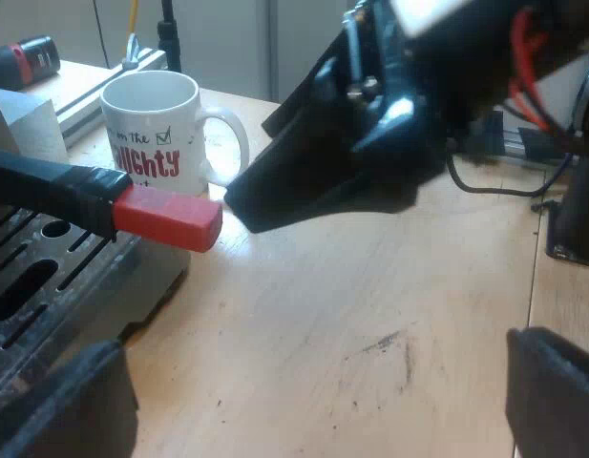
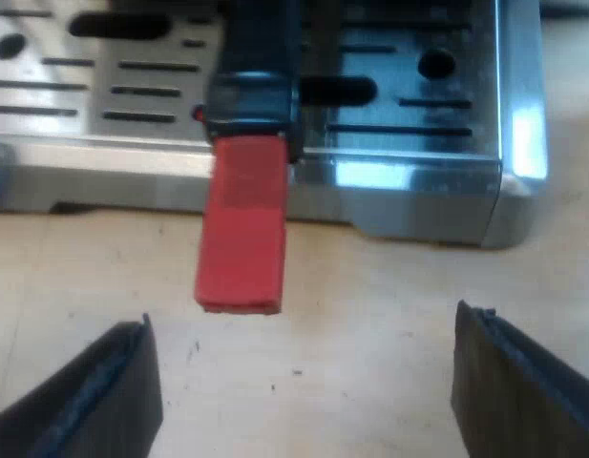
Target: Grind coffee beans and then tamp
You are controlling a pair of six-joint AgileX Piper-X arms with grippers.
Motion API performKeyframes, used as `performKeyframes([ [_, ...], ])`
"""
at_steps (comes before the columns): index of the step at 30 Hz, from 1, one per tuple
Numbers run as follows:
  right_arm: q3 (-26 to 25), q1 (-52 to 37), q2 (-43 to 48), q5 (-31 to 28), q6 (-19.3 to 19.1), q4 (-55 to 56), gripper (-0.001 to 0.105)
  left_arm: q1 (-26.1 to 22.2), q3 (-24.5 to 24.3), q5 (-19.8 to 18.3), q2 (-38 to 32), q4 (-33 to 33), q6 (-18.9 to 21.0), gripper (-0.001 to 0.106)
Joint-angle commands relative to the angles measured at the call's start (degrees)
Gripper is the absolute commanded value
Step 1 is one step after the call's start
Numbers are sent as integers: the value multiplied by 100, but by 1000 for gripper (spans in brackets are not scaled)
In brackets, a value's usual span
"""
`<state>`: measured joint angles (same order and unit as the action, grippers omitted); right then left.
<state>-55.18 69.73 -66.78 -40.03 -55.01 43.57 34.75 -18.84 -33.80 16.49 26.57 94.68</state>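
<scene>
The holder's dark handle (image 2: 254, 76) reaches out over the espresso machine's metal drip tray (image 2: 418, 95) and ends in a red tip (image 2: 241, 229) that overhangs the wooden table. My right gripper (image 2: 304, 391) is open, its two black fingers spread wide just short of the red tip and touching nothing. From the left wrist view, the right arm's black gripper (image 1: 275, 191) hangs close beside the red tip (image 1: 165, 215). My left gripper (image 1: 308, 401) is open low over the table, a little way from the handle, with nothing between its fingers.
A white mug (image 1: 151, 134) with red and black lettering stands on the table just beyond the handle's red tip, beside the machine's drip tray (image 1: 36, 286). Bare wooden table (image 1: 370, 315) spreads under both grippers. A dark stand base (image 1: 576, 229) sits farther off.
</scene>
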Motion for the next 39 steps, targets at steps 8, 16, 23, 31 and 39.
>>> performKeyframes([
  [8, -66, -322, 41, 502, -1389, -685, 66, 40, -26, 73, -31, -35, -2, 81],
  [16, -51, -1040, -201, 1197, -1498, -872, 66, 40, -26, 73, -31, -35, -2, 81],
  [23, -51, -1243, -506, 1463, -1768, -1271, 66, 40, -26, 73, -31, -35, -2, 81],
  [31, 263, -1356, -884, 1633, -1668, -2027, 66, 40, -26, 73, -31, -35, -2, 81],
  [39, 448, -1354, -884, 1497, -1696, -2190, 66, 40, -26, 73, -31, -35, -2, 81],
])
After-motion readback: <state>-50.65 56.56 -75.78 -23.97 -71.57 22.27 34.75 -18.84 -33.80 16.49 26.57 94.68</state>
